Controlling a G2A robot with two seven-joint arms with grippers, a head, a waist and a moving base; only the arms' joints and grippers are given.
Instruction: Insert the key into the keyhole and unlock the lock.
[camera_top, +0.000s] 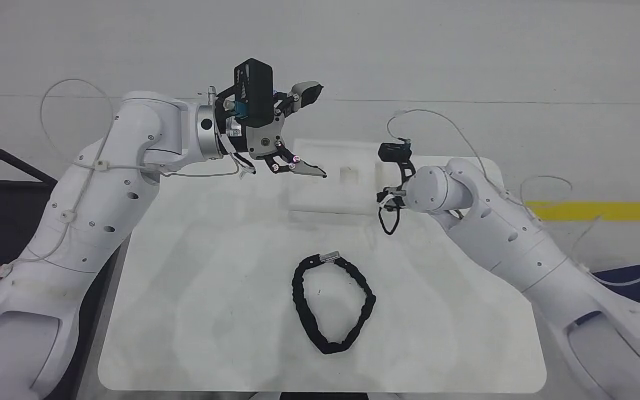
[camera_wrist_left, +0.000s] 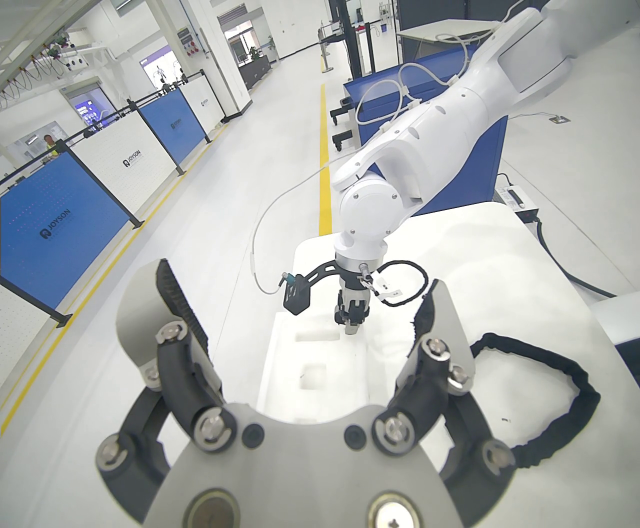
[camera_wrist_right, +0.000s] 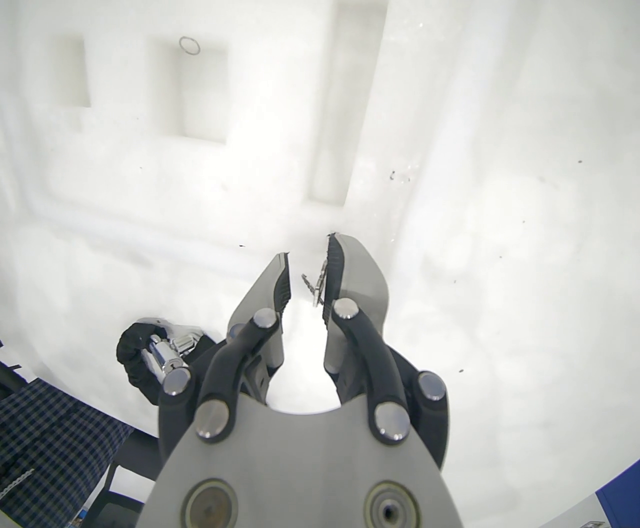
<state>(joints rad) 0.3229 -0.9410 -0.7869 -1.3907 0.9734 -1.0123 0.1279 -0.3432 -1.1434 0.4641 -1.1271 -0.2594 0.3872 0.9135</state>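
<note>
Over the white foam tray (camera_top: 340, 185) at the bench's (camera_top: 200, 300) far side, the right gripper (camera_wrist_right: 309, 248) stands narrowly parted around the toothed metal key (camera_wrist_right: 314, 286) (apparently against one pad). It should close squarely, leaving the blade free. The black fabric-sleeved chain lock (camera_top: 333, 300) lies nearer; the left gripper (camera_top: 315, 132) gapes empty.

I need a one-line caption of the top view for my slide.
Top view: left gripper open and raised, right gripper by the foam tray, chain lock looped on the table.

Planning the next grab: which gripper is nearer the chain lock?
Right. The right gripper hangs well behind the chain lock; the left gripper is farther off, by the foam tray.
</note>
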